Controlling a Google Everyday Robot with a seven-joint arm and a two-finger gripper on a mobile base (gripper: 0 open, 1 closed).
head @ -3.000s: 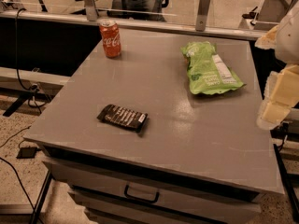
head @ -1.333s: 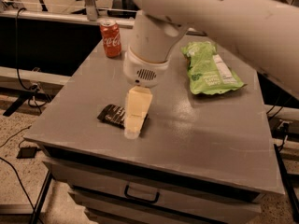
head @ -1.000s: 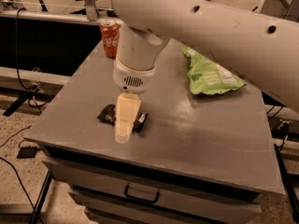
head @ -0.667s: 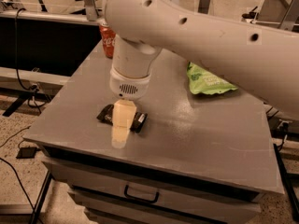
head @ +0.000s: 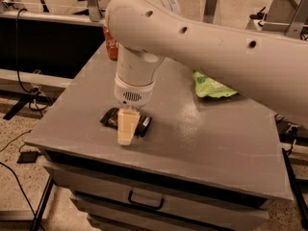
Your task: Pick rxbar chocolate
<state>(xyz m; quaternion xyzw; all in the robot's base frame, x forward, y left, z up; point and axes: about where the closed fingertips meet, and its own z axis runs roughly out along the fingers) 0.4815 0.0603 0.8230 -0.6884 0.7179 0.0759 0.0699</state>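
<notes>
The rxbar chocolate, a flat dark bar, lies near the front left of the grey cabinet top. My gripper hangs straight down over the bar's middle, its cream fingers covering the centre, so only the bar's two ends show. The white arm sweeps in from the upper right. Whether the fingers touch the bar cannot be told.
A red soda can stands at the back left, mostly behind the arm. A green snack bag lies at the back right, partly hidden by the arm. A drawer handle is below the front edge. Cables lie on the floor at left.
The arm swung in from the right edge across the table, and the gripper moved left and down until it stands over the bar's middle. The bar has not moved.
</notes>
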